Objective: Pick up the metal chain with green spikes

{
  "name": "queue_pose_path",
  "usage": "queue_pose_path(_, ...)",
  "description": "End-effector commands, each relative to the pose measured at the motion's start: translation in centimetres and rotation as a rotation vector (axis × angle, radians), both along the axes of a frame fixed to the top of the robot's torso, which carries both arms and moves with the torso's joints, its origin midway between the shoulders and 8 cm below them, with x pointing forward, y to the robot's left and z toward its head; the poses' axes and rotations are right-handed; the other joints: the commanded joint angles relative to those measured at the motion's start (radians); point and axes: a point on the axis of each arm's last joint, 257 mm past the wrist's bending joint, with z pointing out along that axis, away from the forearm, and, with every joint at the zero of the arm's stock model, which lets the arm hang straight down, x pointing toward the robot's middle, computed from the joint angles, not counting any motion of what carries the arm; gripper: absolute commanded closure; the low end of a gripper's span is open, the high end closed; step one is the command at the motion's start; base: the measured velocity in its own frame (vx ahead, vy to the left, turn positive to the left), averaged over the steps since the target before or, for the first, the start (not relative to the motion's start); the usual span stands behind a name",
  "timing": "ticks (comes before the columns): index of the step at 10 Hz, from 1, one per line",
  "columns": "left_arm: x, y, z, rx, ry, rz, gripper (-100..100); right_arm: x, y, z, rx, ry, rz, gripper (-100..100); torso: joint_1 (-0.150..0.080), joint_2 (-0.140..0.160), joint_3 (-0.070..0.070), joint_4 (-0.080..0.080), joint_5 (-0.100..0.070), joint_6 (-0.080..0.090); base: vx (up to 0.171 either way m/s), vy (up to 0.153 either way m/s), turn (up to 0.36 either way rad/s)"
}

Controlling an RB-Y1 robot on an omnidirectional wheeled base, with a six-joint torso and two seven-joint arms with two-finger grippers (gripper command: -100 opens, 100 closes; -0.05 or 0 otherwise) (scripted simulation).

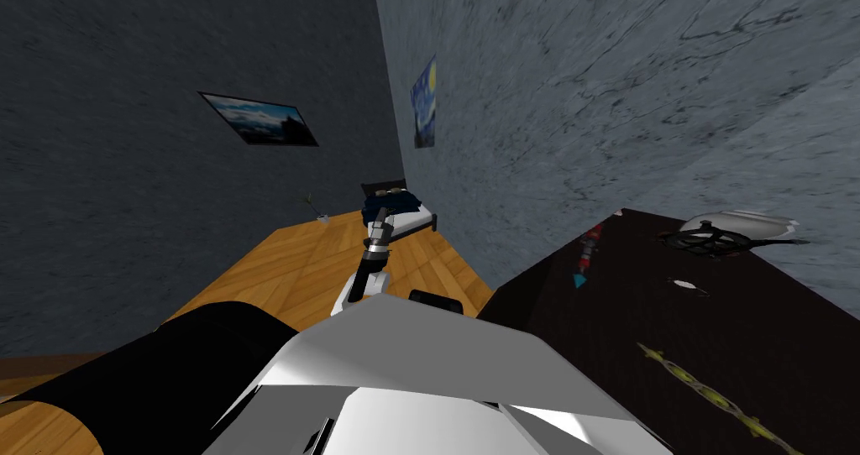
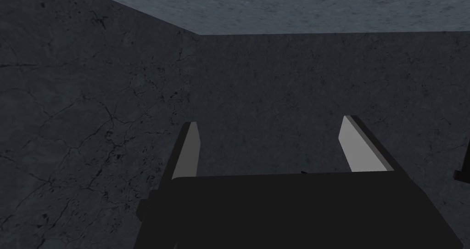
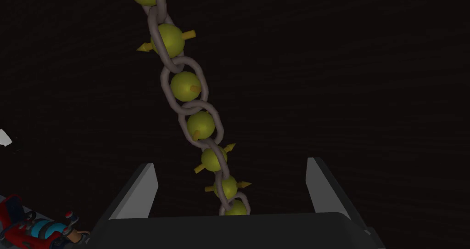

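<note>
A grey chain of links around yellow-green spiked balls lies on a dark table top. In the head view the chain runs slantwise across the table at my right. My right gripper hovers over the chain's far part, open, one finger on each side of it and neither touching. The chain's end passes under the gripper's dark body. My left arm reaches straight ahead above the wooden floor. Its gripper is open and holds nothing.
A red and blue toy lies near the table's far left edge, also beside my right gripper. Farther back sit a black wire object with a grey shell and a small white piece. A bed stands in the far corner.
</note>
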Motion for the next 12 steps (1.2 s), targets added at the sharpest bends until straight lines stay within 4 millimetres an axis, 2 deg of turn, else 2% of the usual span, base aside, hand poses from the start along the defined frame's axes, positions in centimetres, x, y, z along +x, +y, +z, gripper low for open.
queue_pose_path(1,0.0,0.0,0.0,0.0,0.0,0.0,0,0.2,-0.2,-0.1,-0.015,0.04,0.049,-100,0.0,0.0,0.0,0.0,0.0,0.0,0.058,-0.028,0.037)
queue_pose_path(3,0.0,0.0,0.0,0.0,0.0,0.0,0,0.2,-0.1,-0.2,-0.017,0.05,0.062,-100,-0.001,0.002,0.001,0.0,0.0,0.0,0.039,-0.027,0.033)
queue_pose_path(4,0.0,0.0,0.0,0.0,0.0,0.0,0,0.3,-0.1,-0.2,-0.019,0.054,0.067,0,0.0,0.004,0.002,0.001,0.0,0.001,0.005,-0.003,0.0)
queue_pose_path(5,0.0,0.0,0.0,0.0,0.0,0.0,0,-0.7,-0.3,-0.5,-0.021,0.053,0.063,-100,0.001,0.005,0.003,0.001,0.0,0.001,0.033,-0.005,0.027)
queue_pose_path(10,0.0,0.0,0.0,0.0,0.0,0.0,0,-4.6,-0.3,-2.4,-0.017,0.056,0.05,-100,0.001,0.002,0.001,0.001,0.0,0.001,0.076,-0.017,0.03)
queue_pose_path(11,0.0,0.0,0.0,0.0,0.0,0.0,0,-4.1,-0.4,-2.1,-0.02,0.054,0.049,-100,0.001,0.002,0.001,0.001,0.0,0.001,0.038,-0.007,0.005)
queue_pose_path(12,0.0,0.0,0.0,0.0,0.0,0.0,0,-4.2,-0.4,-2.2,-0.019,0.056,0.051,100,0.001,0.003,0.002,0.001,0.0,0.001,0.006,-0.002,0.001)
